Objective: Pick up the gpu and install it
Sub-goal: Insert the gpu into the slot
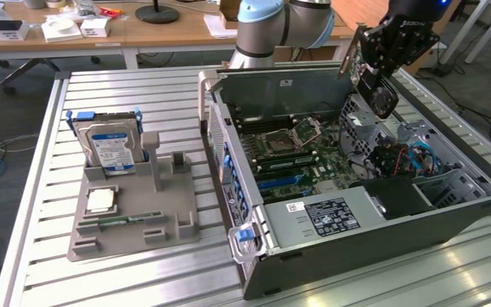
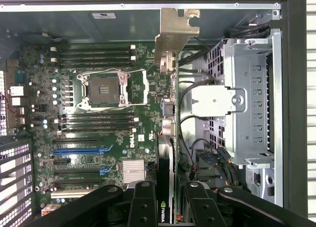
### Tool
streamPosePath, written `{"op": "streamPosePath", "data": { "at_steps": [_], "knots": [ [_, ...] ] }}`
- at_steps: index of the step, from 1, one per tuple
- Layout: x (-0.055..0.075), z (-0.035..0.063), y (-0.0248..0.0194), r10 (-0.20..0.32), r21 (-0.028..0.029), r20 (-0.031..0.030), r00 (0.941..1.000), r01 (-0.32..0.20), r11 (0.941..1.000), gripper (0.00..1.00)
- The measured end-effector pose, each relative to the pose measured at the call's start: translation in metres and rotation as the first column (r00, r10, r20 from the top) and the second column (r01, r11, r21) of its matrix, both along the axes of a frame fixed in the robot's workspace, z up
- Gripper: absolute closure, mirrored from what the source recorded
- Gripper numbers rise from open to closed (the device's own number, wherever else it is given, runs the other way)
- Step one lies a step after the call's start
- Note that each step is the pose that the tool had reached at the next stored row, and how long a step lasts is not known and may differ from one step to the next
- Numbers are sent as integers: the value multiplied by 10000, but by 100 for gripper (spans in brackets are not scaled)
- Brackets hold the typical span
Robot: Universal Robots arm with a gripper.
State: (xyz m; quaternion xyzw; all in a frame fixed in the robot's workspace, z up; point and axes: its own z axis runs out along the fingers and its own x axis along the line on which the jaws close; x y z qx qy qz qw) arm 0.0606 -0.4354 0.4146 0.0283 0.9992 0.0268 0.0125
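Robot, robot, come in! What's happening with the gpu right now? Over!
Jaws shut on the gpu. Card hangs above the open computer case, not yet seated. Hard drive sits off in its holder, clear of the path.

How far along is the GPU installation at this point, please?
Done: the gpu is picked up and clamped in the gripper.
In hand: it hangs edge-down over the open computer case, above the motherboard.
Left: seating it. The card is clear of the board, and the blue expansion slot and its neighbours look bare.
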Motion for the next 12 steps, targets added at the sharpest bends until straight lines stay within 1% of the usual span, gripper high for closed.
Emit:
{"op": "streamPosePath", "data": {
  "at_steps": [12],
  "knots": [
    [0,0,0,47,0,0,10000,-47,10000,74]
  ]
}}
